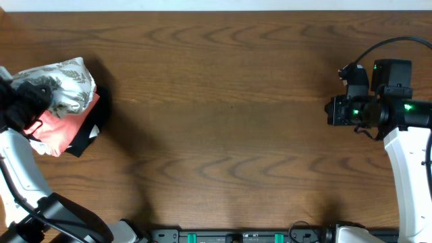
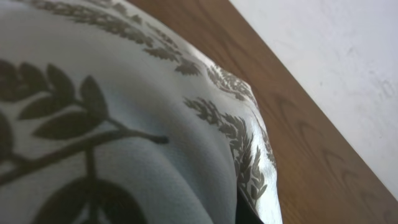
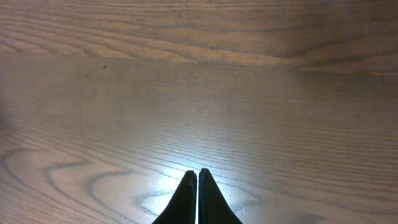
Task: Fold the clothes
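Note:
The clothes (image 1: 71, 84), white fabric with grey fern leaves, are held up in a bundle by my left gripper at the far left of the table, above a salmon-pink garment. My left gripper (image 1: 28, 100) is at the bundle's left edge. In the left wrist view the clothes (image 2: 124, 124) fill the left and middle of the frame and cover the fingers, so the gripper seems shut on the fabric. My right gripper (image 1: 331, 110) is at the far right above bare wood. Its fingers (image 3: 198, 175) are shut and empty.
The salmon-pink folded garment (image 1: 64, 131) lies under the clothes, with a black folded cloth (image 1: 91, 138) beneath it. The brown wooden table (image 1: 223, 115) stretches between the two arms. A white wall (image 2: 336, 62) lies beyond the table's far edge.

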You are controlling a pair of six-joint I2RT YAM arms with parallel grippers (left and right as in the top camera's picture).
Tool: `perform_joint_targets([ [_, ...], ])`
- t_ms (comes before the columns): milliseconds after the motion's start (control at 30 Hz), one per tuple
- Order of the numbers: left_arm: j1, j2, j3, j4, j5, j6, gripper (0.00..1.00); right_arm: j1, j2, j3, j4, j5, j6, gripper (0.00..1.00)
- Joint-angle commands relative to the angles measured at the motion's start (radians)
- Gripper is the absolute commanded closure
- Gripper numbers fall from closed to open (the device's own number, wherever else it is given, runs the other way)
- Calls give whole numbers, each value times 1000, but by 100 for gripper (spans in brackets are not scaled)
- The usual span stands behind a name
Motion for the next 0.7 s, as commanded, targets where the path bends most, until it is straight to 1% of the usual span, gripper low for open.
perform_joint_targets([
  [0, 16, -15, 25, -36, 13, 6, 94, -9, 2, -1, -1, 10, -17, 97],
  [267, 70, -15, 25, -180, -2, 6, 94, -9, 2, -1, -2, 27, -24, 97],
  [367, 103, -15, 25, -230, -50, 6, 94, -9, 2, -2, -2, 32, -24, 97],
  [400, 113, -15, 25, -243, -72, 6, 85, -9, 2, -2, -2, 32, -24, 97],
  [467, 129, -15, 25, -259, -108, 6, 56, -9, 2, -2, -2, 32, -24, 97],
  [500, 135, -15, 25, -263, -115, 6, 46, -9, 2, -2, -2, 32, -24, 97],
  [533, 139, -15, 25, -264, -114, 6, 44, -9, 2, -2, -2, 32, -24, 97],
  [567, 140, -15, 25, -264, -114, 5, 39, -9, 2, -2, -2, 32, -24, 97],
  [600, 140, -15, 25, -264, -114, 6, 27, -9, 2, -2, -2, 32, -24, 97],
  [667, 140, -15, 25, -265, -114, 6, 10, -9, 2, -2, -2, 32, -24, 97],
])
